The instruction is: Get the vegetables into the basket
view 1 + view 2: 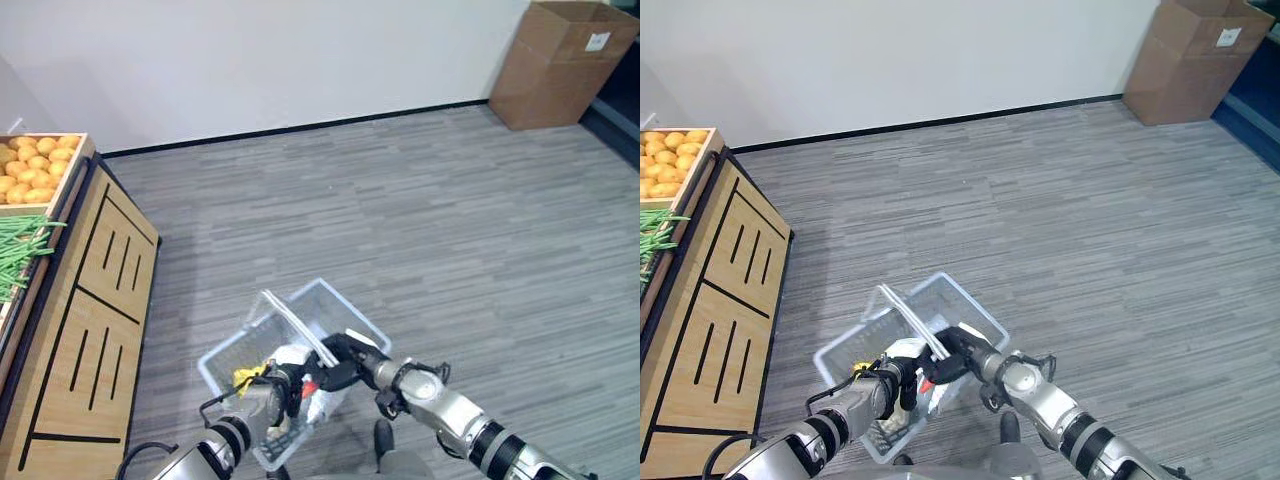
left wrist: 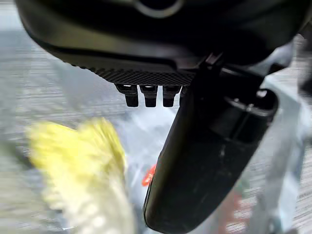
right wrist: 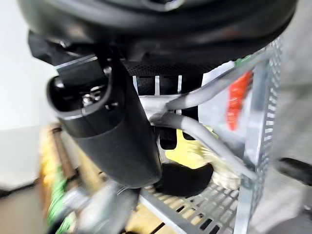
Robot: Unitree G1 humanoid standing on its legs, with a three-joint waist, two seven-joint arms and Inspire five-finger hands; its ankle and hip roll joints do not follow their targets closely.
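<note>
One wire basket (image 1: 330,305), light grey, sits low in front of the robot over the grey plank floor (image 1: 420,220). Its two handles (image 1: 295,325) stand together above the rim. Inside: one yellow leafy vegetable (image 1: 248,377), pale wrapped items with a red tag; their number cannot be told.

Right hand (image 1: 345,362): reaches in from lower right, fingers curled round the two handles, as the right wrist view confirms, where both grey bars cross under its fingers (image 3: 168,139).

Left hand (image 1: 272,392): comes in from lower left and sits at the basket's near side, just beside the yellow vegetable. In the left wrist view the fingers (image 2: 148,95) show only as short stubs with the thumb (image 2: 204,161) large in front; it is open and grips nothing.

To the left stands one wooden display stand (image 1: 95,320), holding one crate of potatoes (image 1: 35,165) and one bunch of green beans (image 1: 18,250) beside it. One cardboard box (image 1: 560,60) stands by the far wall.
</note>
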